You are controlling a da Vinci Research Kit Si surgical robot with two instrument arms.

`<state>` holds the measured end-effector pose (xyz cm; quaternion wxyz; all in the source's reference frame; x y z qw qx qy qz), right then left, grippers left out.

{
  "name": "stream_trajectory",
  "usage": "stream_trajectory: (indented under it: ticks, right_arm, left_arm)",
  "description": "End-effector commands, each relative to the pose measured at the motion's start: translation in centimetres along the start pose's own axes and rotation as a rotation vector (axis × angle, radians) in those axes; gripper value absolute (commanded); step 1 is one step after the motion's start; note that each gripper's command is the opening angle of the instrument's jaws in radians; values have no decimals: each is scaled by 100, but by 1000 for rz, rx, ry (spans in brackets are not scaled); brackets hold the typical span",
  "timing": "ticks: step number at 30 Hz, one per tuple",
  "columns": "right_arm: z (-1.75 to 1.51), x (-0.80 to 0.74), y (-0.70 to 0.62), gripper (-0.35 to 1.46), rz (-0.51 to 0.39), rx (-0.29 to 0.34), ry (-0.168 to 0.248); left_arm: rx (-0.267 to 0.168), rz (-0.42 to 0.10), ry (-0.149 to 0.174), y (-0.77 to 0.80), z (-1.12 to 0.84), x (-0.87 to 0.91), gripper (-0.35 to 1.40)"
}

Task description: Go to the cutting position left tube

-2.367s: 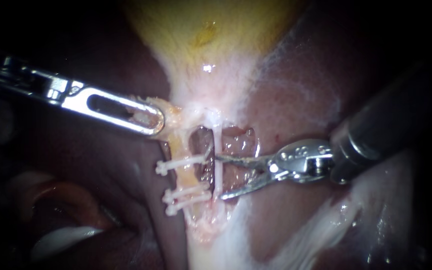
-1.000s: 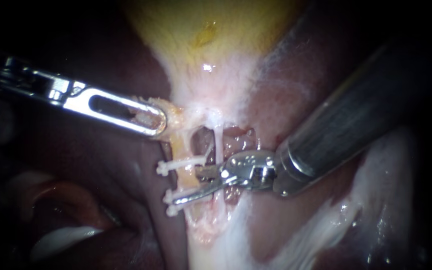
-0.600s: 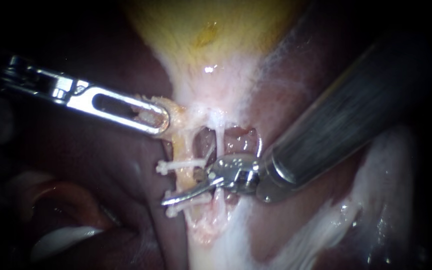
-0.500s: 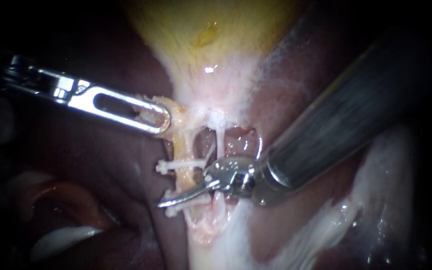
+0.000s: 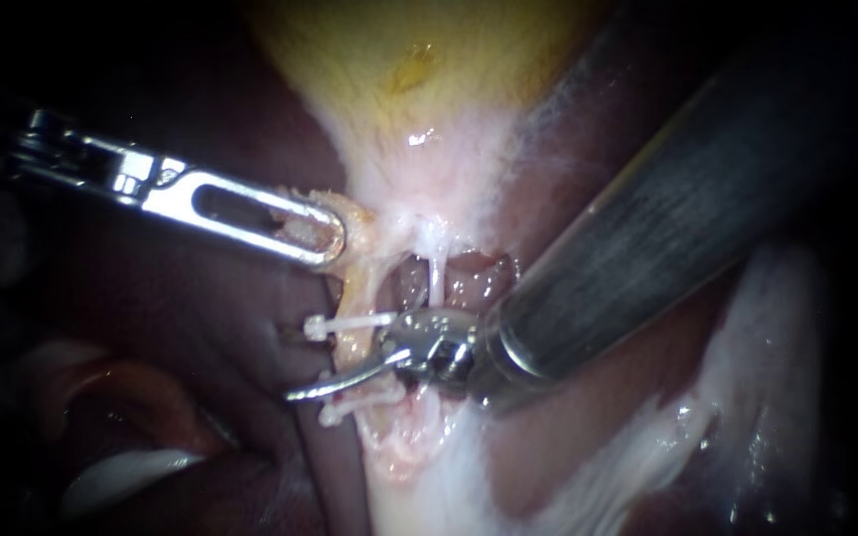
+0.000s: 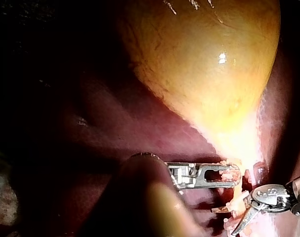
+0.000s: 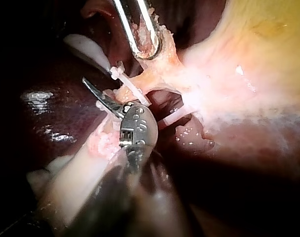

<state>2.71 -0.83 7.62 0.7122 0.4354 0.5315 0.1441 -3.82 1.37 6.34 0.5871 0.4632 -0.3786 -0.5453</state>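
the thin left tube (image 5: 352, 342) looks soft and tearable; the left instrument (image 5: 325, 233) jaws pinch its top, the right instrument (image 5: 342, 373) jaws gape between clips (image 5: 345, 325).

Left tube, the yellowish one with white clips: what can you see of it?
The left tube is a thin, yellowish, moist strand below the pale neck of the gallbladder. The pincer of the left instrument grips its upper end, where it bends aside. A white upper clip crosses it, and two lower clips further down. Between them a slim blade of the open right instrument lies across its front.
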Motion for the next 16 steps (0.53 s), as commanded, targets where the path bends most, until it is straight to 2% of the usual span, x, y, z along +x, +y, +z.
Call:
stream_trajectory:
  ticks: [1,16]
  right_arm:
    - [0,0,0,138,0,1,-1]
    - [-1,0,-2,138,-1,4,-3]
  left_arm:
    - [-1,0,0,0,0,0,-35]
    - [0,1,0,2,0,0,-35]
